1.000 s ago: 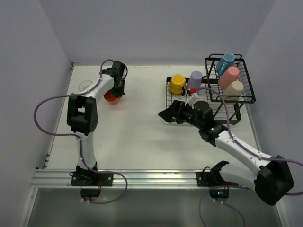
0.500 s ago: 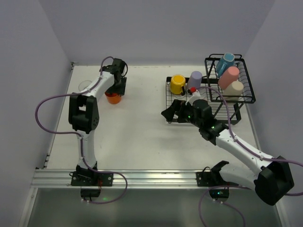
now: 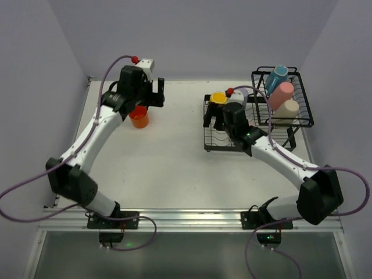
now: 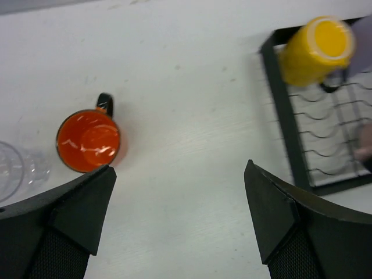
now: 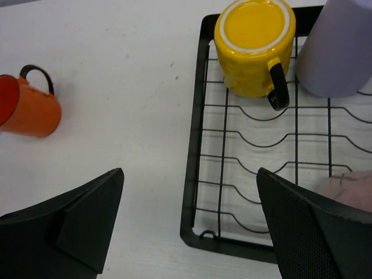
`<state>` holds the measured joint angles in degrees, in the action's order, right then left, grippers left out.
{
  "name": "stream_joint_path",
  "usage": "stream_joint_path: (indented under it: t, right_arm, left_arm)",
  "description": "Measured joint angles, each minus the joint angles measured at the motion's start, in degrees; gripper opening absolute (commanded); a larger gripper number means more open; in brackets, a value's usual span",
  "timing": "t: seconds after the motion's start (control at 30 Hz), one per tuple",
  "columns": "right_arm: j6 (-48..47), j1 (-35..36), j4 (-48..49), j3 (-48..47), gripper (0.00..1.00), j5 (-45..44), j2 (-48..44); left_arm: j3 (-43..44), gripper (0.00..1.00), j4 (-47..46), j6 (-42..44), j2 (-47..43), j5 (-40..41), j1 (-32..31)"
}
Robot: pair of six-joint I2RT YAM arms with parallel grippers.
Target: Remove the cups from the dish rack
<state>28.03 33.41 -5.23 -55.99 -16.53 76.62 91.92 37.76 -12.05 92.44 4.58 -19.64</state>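
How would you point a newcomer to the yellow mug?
Start at the black wire dish rack on the right side of the table and look at its low flat section. At that section's far left corner sits the yellow mug, mouth down. Unlike the lavender tumbler beside it, it has a black handle.

Top camera looks down from behind; both wrist cameras (close, facing downward) share the orange mug (image 4: 88, 141).

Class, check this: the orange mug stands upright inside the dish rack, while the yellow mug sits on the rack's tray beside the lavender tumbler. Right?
No: the orange mug stands upright on the table, outside the dish rack, as the top external view shows. The yellow mug and lavender tumbler are as stated.
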Motion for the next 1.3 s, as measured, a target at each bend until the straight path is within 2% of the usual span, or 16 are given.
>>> stream_joint_path:
  t: [0.1, 0.2, 0.43, 0.53, 0.73, 1.03, 1.3]
  right_arm:
    - [-2.3, 0.0, -0.4, -4.7, 0.99, -4.2, 5.3]
    - [-4.5, 0.0, -0.7, -9.1, 0.99, -7.4, 10.2]
    - [-9.9, -0.2, -1.4, -20.7, 0.99, -14.5, 23.5]
    - [-11.4, -0.8, -1.8, -25.5, 0.99, -16.0, 29.1]
    - [-13.4, -2.6, -3.8, -32.5, 0.99, -18.8, 36.6]
    - [-14.2, -5.1, -4.7, -36.0, 0.99, -20.4, 39.4]
    - [-13.5, -7.4, -4.8, -37.0, 0.99, -18.1, 41.0]
  left_arm:
    - [-8.6, 1.00, -6.9, -0.9, -13.2, -6.3, -3.2]
    - [-16.4, 1.00, -12.3, -1.6, -23.9, -11.4, -3.7]
    - [-34.1, 1.00, -19.3, -2.3, -37.4, -18.2, -3.6]
    - [-38.3, 1.00, -19.8, -2.2, -40.0, -19.5, -3.6]
    - [-40.9, 1.00, -23.0, -2.1, -42.0, -22.3, -3.6]
    - [-42.0, 1.00, -24.9, -2.2, -41.9, -25.8, -3.8]
    - [-42.1, 1.00, -24.9, -2.2, -41.9, -26.3, -4.1]
